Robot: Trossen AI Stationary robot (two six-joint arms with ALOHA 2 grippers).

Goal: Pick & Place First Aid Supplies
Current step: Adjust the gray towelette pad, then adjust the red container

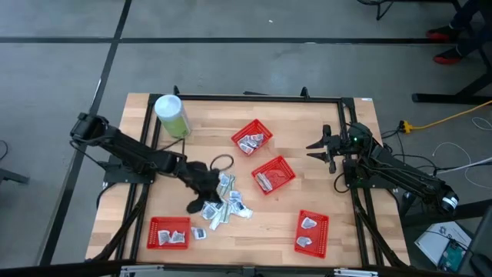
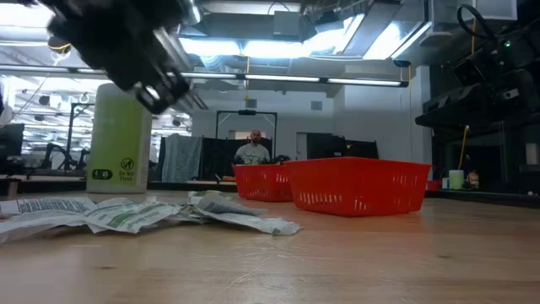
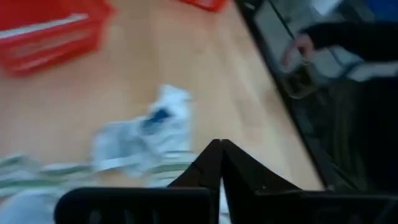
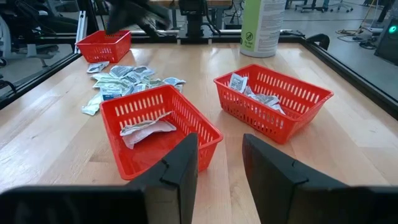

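Note:
The first aid supplies lie as a loose pile of small white-grey packets flat on the wooden table, near its front left; they also show in the low view and in the left wrist view. My left gripper hangs over the pile's left side, raised clear of it. Its fingertips are shut and I see nothing between them. My right gripper waits at the table's right side, open, with nothing between its fingers.
Four red mesh baskets stand on the table: two near the middle and two at the front, each with a few packets inside. A pale-green canister stands at the far left. A black frame rail edges the table.

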